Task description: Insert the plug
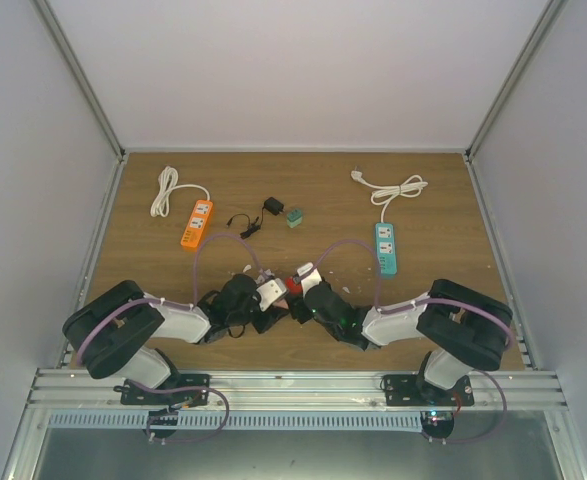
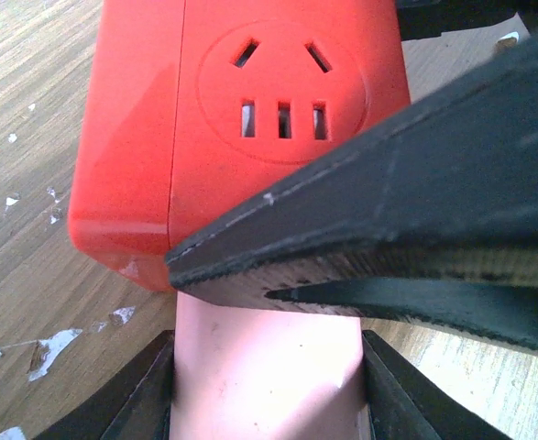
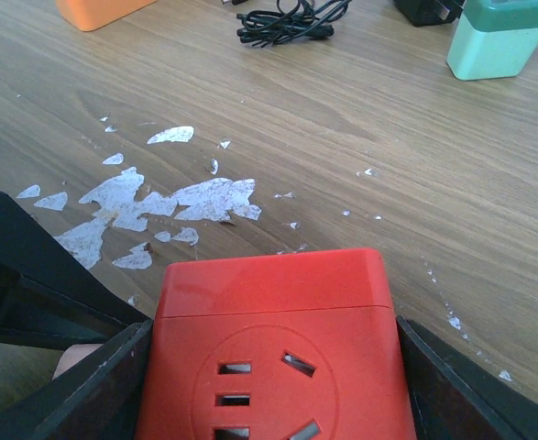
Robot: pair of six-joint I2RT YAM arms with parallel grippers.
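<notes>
My left gripper (image 2: 267,371) is shut on a pale pinkish-white plug body (image 2: 269,357), which fills the gap between its two black fingers (image 2: 131,399). Just beyond it lies a red socket block (image 2: 241,137), its slotted face turned to the camera. One black finger of the right gripper (image 2: 415,211) crosses in front and hides where plug and block meet. In the right wrist view my right gripper (image 3: 273,371) is shut on the same red socket block (image 3: 273,312). From above, both grippers meet at the table's near middle around the red block (image 1: 293,286).
An orange power strip (image 1: 197,222) with a white cable (image 1: 165,190) lies at the back left. A teal strip (image 1: 386,247) with its cable (image 1: 398,190) lies at the right. A black adapter (image 1: 272,206) and a small green block (image 1: 294,217) sit between them. White scuffs (image 3: 159,206) mark the wood.
</notes>
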